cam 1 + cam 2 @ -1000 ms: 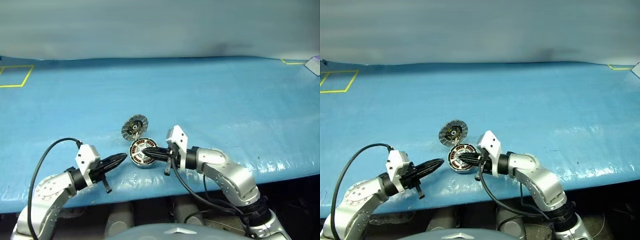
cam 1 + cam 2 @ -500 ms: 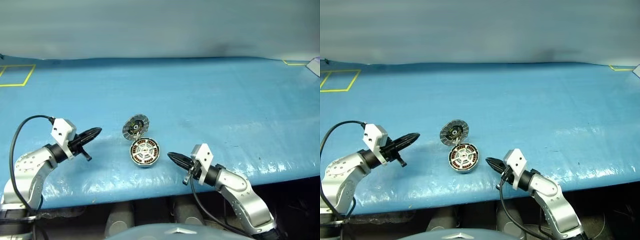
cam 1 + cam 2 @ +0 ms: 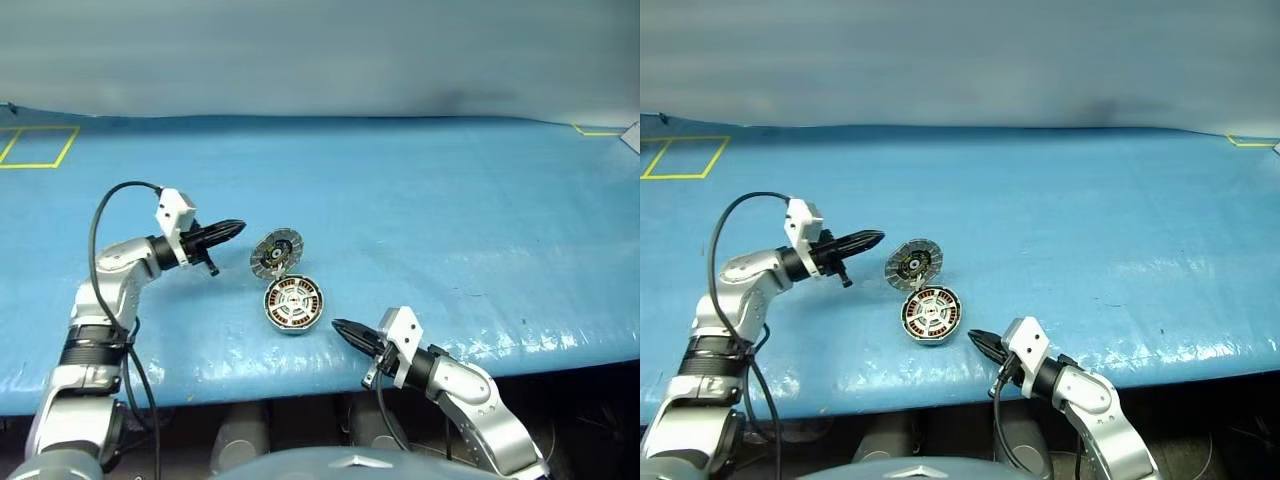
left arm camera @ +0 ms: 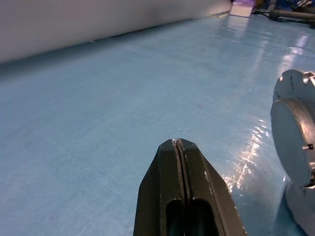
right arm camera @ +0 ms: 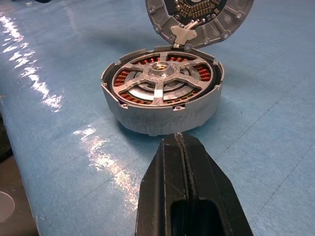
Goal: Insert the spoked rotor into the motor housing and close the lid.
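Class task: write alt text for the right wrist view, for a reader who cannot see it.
A round silver motor housing sits on a blue table, the spoked rotor seated over its copper windings and the hinged lid standing open behind. The right gripper, fingers shut, points at it from just in front.

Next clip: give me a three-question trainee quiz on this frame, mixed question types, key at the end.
1. True or false: the lid is shut flat over the motor housing.
2. Where is the spoked rotor? A) lying apart on the table B) seated in the housing over the copper windings C) held by a gripper
3. Which gripper is beside the lid, and how do its fingers stand?

Key
1. False: it stands open, tilted up at the housing's far edge.
2. B
3. The left gripper, fingers shut on nothing, short of the lid's plain grey outer face. The right gripper, also shut, is on the housing's near side.
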